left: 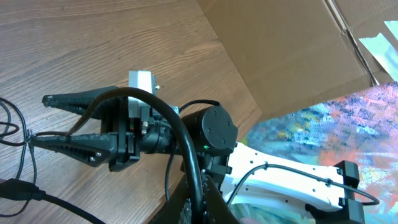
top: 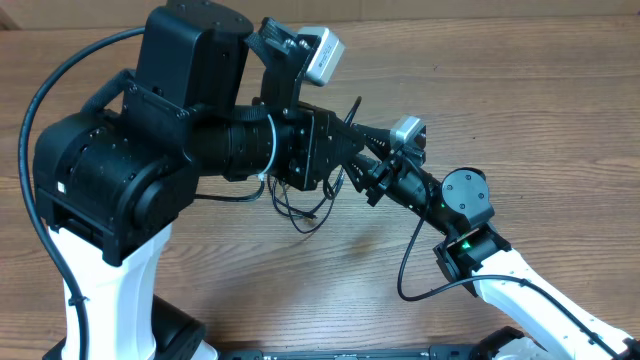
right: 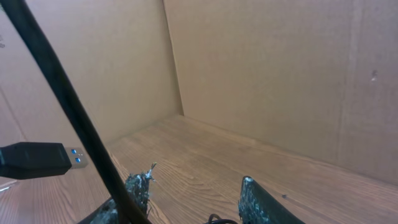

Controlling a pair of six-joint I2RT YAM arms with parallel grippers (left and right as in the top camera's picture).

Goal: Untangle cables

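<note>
The cables are thin black cords. One cable (left: 177,127) arches up from between the fingers of my right gripper (left: 59,122) into my left gripper (left: 198,202), which is shut on it. In the right wrist view that cable (right: 59,93) runs diagonally past the left finger of my open right gripper (right: 196,196), and a black USB plug (right: 37,160) with a blue tongue hangs at the left. Overhead, my left gripper (top: 347,135) and right gripper (top: 372,165) meet above the table's middle. Loose cable loops (top: 305,205) hang and lie below them.
Cardboard walls (right: 261,68) enclose the wooden table (top: 560,90) at the back and sides. More thin cable loops (left: 12,127) lie on the wood at the left of the left wrist view. A robot wiring cable (top: 415,270) loops beside the right arm.
</note>
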